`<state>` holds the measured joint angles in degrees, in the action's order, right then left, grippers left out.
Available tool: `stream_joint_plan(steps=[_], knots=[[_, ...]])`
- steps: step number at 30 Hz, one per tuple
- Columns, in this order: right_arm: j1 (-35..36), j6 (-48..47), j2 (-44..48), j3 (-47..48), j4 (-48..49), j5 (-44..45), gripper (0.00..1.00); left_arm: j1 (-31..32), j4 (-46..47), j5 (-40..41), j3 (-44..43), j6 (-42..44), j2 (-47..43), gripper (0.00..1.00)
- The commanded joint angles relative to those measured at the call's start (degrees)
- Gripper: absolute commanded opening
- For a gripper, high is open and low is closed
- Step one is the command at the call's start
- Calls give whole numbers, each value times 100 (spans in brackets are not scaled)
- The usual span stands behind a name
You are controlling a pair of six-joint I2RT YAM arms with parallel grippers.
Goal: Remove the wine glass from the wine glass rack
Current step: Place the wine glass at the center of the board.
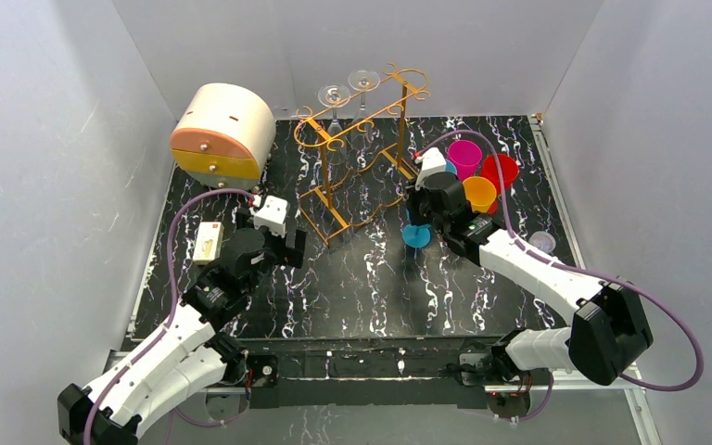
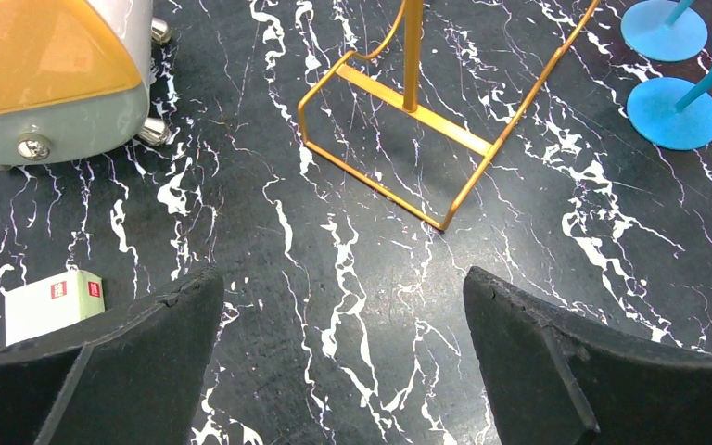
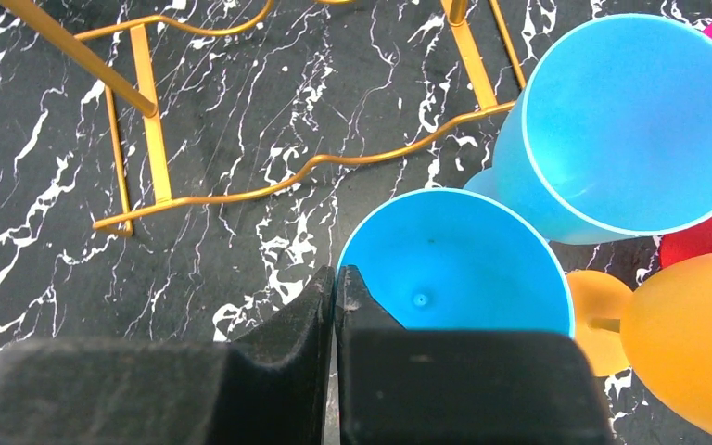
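The black marbled surface carries the wine glass rack in the upper middle of the top view: thin golden wire with scroll ends, standing upright on slim legs. Two clear wine glasses hang at its upper end, round feet uppermost, apparently bowl down. The round drawer box sits at upper left, well apart from the work.

The right tool, at the bottom of its wrist view, is pinched together on the rim of a blue wine glass, one finger inside the bowl and one outside. That glass stands just beside the rack's foot rail, not on it; the left wrist view shows round blue feet resting flat on the surface at upper right. A second blue glass stands close to it. The left tool hangs wide apart over bare surface, gripping nothing.

By my reading the blue wine glass is already clear of the rack, so this looks like the setting-down step; next calls for a clean let-go straight upward without tipping it into its neighbours. If a clear glass is meant, its foot must slide out along the rails
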<state>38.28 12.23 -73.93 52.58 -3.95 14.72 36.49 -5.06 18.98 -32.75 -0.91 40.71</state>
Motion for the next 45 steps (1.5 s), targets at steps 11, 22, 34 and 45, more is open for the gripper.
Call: stream_joint_plan(steps=[11,22,34,45], knots=[[12,-22,-86,-224,944,573,8,-19,-43,30,-205,65,-119,98],[11,116,54,90,572,488,48,-19,-22,60,-186,64,-196,98],[5,98,860,393,-574,493,72,-20,189,309,-33,64,-530,98],[-3,917,1576,469,-771,61,95,-19,131,1177,-34,49,-546,98]])
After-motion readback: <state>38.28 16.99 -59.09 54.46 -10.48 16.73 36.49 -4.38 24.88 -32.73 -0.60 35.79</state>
